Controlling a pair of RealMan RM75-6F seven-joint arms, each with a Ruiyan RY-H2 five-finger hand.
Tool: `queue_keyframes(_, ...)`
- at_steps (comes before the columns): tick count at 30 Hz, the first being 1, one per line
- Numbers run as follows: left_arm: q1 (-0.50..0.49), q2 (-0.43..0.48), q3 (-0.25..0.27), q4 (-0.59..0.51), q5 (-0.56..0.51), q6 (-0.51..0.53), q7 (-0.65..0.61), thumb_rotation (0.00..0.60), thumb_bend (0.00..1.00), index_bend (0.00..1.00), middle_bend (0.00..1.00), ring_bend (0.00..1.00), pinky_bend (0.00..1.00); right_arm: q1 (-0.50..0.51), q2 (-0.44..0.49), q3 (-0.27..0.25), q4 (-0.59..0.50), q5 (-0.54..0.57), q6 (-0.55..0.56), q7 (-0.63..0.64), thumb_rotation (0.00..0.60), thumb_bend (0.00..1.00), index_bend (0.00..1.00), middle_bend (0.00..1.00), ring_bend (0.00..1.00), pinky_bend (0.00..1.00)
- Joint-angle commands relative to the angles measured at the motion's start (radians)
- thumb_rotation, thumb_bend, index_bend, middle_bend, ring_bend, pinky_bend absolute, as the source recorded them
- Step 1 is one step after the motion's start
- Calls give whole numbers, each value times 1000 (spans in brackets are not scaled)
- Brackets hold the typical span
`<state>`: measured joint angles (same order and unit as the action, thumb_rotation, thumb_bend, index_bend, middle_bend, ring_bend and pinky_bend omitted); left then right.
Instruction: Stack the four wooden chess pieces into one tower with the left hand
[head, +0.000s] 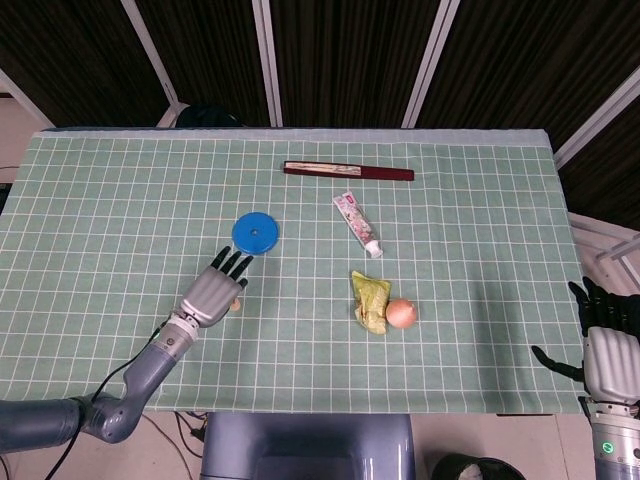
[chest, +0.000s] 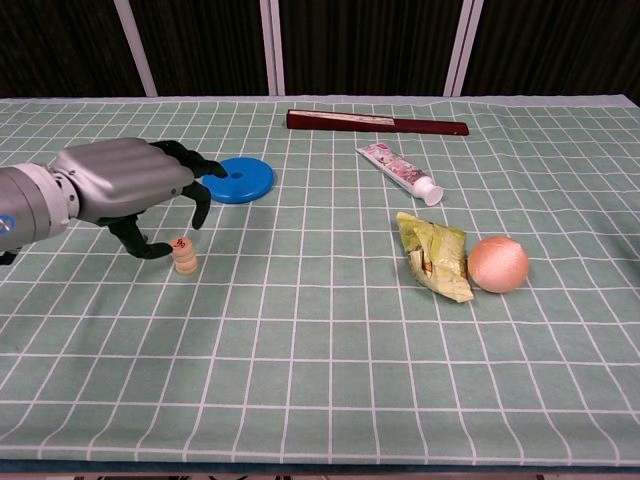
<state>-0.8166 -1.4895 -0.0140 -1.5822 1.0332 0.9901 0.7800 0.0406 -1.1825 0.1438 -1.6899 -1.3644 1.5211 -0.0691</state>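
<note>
A small tower of wooden chess pieces (chest: 183, 256) stands upright on the green checked cloth, its top piece bearing a red character. In the head view only a bit of the tower (head: 239, 301) shows beside my left hand (head: 212, 291). My left hand (chest: 130, 188) hovers just above and left of the tower, fingers curved and apart, holding nothing; its fingertips are clear of the top piece. My right hand (head: 608, 345) rests off the table's right edge, fingers spread, empty.
A blue disc (chest: 239, 180) lies just behind the tower. Further right are a toothpaste tube (chest: 400, 172), a yellow-green packet (chest: 435, 256) and an orange ball (chest: 498, 263). A dark red folded fan (chest: 377, 122) lies near the far edge.
</note>
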Motion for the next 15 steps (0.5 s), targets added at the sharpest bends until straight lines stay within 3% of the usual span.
queue_keyframes(1, 14, 26, -3, -12, 2, 21, -11, 600, 313, 378, 31, 0, 0, 0, 0, 0, 0, 1, 0, 0, 600, 233, 81, 13, 0, 0)
queue_keyframes(7, 39, 64, 1, 5, 8, 21, -70, 600, 289, 369, 31, 0, 0, 0, -1, 0, -1, 2, -1, -2, 600, 233, 81, 13, 0, 0)
queue_keyframes(15, 65, 60, 0, 129, -12, -29, -176, 600, 288, 379, 31, 0, 0, -1, -2, 1, -3, 4, 0, -4, 600, 232, 80, 13, 0, 0)
